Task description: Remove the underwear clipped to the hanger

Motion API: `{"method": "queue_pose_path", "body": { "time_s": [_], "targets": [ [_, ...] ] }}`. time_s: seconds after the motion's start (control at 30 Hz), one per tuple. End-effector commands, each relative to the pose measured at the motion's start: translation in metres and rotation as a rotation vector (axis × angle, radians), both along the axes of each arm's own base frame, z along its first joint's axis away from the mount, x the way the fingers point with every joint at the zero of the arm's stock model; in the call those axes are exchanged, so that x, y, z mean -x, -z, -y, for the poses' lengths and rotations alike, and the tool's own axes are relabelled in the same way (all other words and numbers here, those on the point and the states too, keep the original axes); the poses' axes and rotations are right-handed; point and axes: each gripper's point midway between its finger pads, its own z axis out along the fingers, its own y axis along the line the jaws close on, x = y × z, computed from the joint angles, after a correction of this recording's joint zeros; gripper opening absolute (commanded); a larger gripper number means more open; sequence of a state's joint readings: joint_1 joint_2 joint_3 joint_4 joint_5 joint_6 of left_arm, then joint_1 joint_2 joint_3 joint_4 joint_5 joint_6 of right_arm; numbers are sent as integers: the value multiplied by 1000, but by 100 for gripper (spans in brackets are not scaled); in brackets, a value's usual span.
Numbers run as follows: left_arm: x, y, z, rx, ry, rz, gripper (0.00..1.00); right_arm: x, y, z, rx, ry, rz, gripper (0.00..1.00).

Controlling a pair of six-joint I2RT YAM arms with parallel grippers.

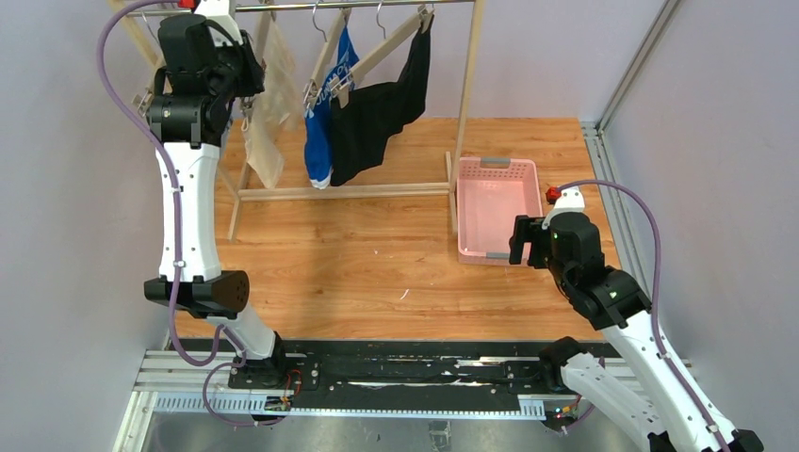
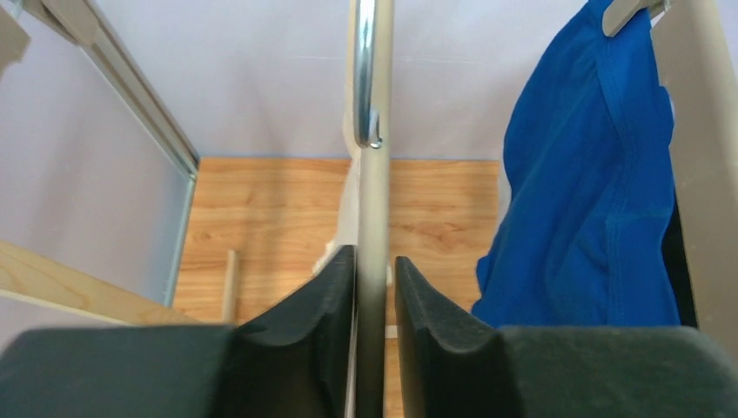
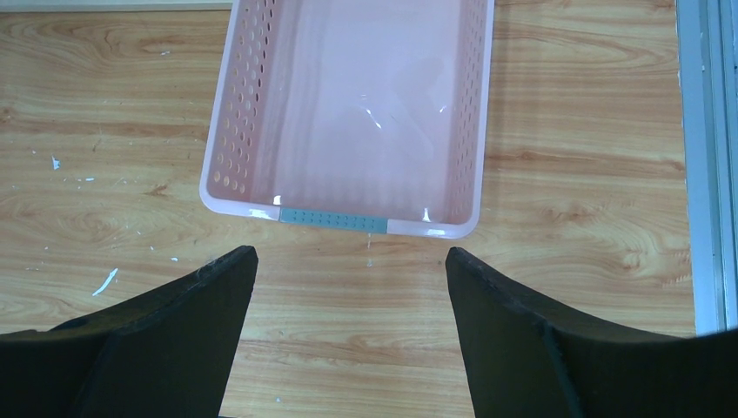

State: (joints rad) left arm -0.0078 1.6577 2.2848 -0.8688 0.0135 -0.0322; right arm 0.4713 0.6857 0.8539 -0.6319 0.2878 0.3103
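While the left pincer (image 2: pixel 374 261) hugs a hanger (image 2: pixel 374 196), grip unclear, and right pincer (image 3: pixel 351 261) gapes empty, cream, blue, black underwear (image 1: pixel 377 118) hang.

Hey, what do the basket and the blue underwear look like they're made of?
Basket: glossy pink plastic, judging by the moulded holes and the glare. Blue underwear: soft matte knit cloth, possibly cotton; it drapes in folds and shows stitched seams.
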Motion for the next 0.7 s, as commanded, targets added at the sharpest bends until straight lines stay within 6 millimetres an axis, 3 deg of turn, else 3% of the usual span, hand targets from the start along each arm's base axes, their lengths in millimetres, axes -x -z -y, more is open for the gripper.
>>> {"method": "queue_pose_path", "body": {
  "time_s": [0.0,0.07,0.47,0.67],
  "targets": [
    [6,-26,3,14,20,85,18,1,1,-7,-14,-23,5,82],
    [5,-27,3,23,17,93,1,1,1,-7,-18,-22,7,82],
    [21,-66,5,39,25,232,0,1,16,-9,-16,-23,-22,82],
    [28,-67,3,27,17,242,0,-1,17,-11,-13,-31,-26,82]
  ]
}}
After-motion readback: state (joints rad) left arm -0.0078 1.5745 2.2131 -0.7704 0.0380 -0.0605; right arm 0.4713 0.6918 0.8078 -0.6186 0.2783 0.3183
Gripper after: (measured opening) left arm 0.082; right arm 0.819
